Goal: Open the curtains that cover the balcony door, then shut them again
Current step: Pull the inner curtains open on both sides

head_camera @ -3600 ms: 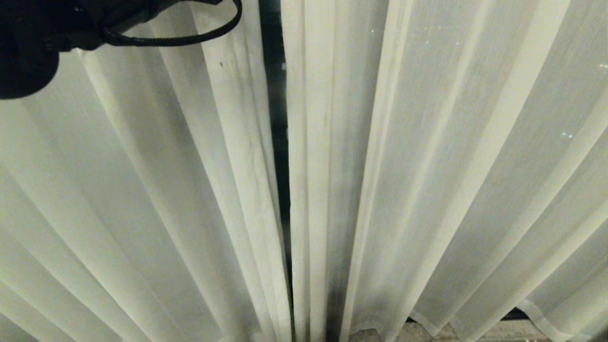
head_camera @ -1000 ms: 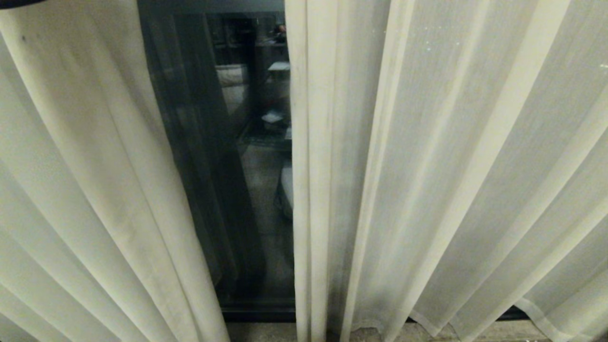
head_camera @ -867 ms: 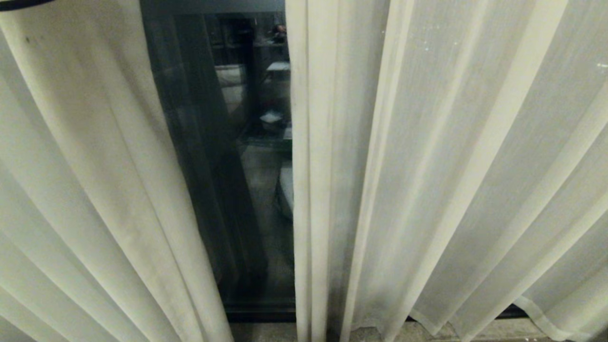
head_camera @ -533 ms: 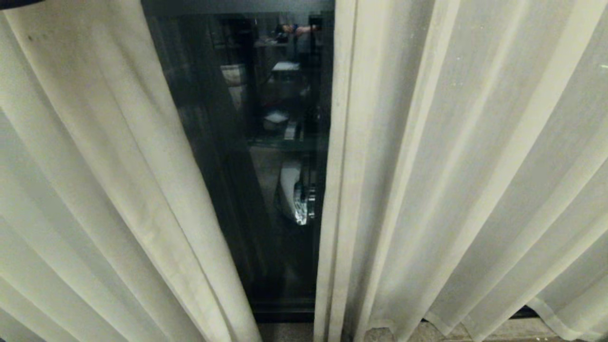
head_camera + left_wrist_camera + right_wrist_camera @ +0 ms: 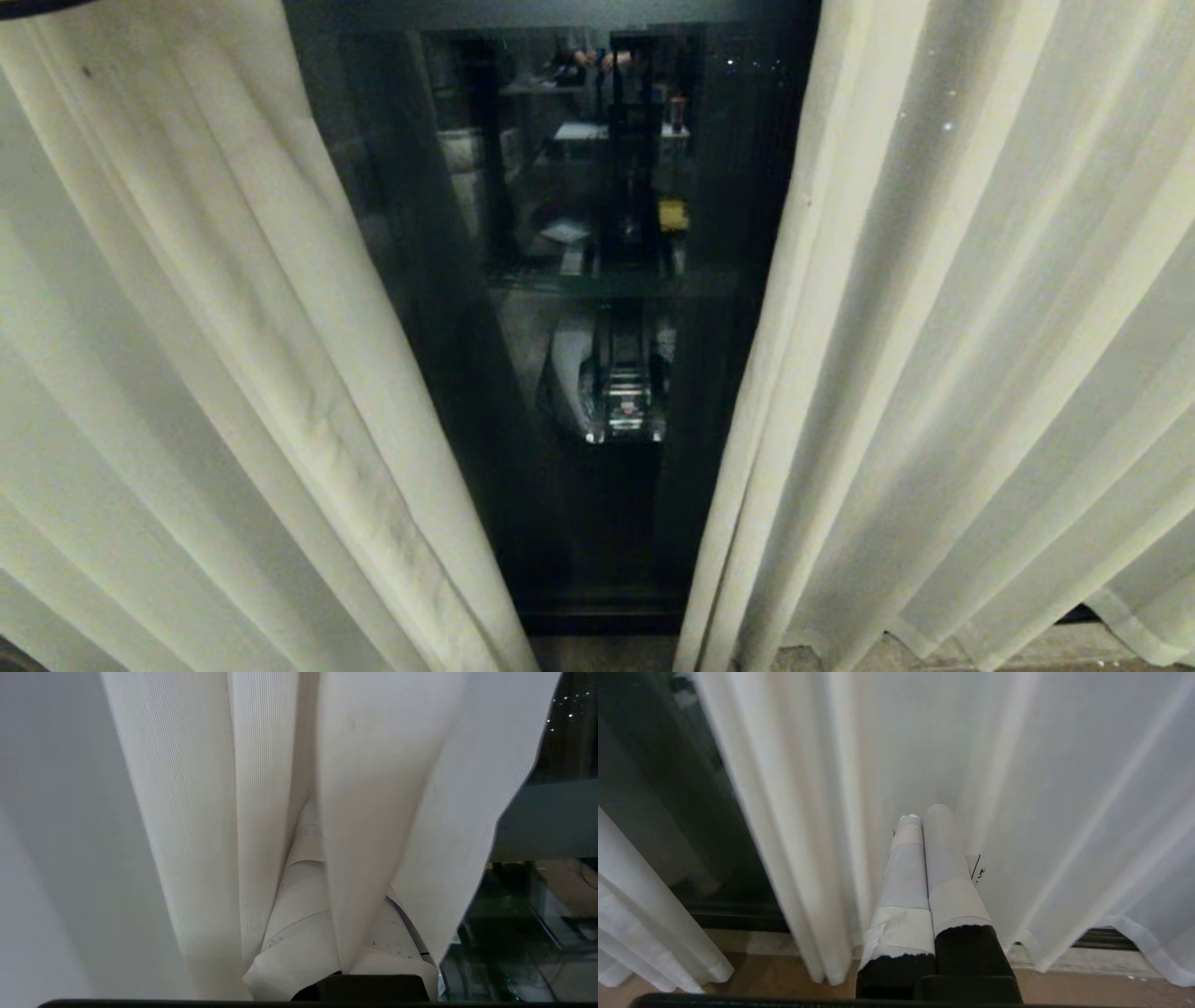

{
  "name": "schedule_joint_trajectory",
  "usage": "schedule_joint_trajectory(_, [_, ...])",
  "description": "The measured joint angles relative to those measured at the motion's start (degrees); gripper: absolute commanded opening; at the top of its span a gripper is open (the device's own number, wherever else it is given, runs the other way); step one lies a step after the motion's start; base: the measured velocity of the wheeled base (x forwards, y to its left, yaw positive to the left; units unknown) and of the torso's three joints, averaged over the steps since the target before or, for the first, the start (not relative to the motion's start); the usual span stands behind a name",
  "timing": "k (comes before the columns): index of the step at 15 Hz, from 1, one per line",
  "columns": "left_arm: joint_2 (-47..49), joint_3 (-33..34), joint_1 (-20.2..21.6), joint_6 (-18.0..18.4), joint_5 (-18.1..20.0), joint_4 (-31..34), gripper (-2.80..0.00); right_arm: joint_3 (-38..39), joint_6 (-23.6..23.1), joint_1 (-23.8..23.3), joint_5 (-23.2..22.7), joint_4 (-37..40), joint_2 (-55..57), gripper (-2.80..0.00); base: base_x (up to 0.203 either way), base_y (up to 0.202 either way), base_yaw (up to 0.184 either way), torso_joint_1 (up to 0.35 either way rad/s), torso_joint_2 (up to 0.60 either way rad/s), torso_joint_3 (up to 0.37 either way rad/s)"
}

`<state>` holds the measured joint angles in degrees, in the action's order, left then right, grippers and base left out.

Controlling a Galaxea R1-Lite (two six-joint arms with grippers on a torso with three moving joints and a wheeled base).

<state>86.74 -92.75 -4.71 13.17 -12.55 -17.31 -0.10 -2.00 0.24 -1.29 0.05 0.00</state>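
Now | left gripper (image 5: 308, 826): fingers pressed together, buried in folds of the curtains (image 5: 233, 373) (fabric draped over them) | right gripper (image 5: 922, 821): fingers together, tips against curtain cloth, holding nothing | curtains parted, balcony door (image 5: 597, 327) exposed between

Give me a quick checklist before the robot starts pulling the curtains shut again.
1. Curtains parted, balcony door glass showing between them: ok.
2. Left gripper buried in the left curtain folds, fingers together: ok.
3. Right gripper shut, fingertips against the right curtain: ok.
4. Fabric actually pinched by either gripper: cannot tell.
5. Curtain hems hanging free at the floor: ok.
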Motion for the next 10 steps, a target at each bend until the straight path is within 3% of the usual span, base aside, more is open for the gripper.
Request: schedule_joint_trajectory(10, [-0.1,0.0,0.5,-0.6,-0.3,0.0,-2.8,0.0,0.0,0.0,0.0,0.0,0.0,-2.8,0.0,0.191,0.0,0.003,0.0,0.002])
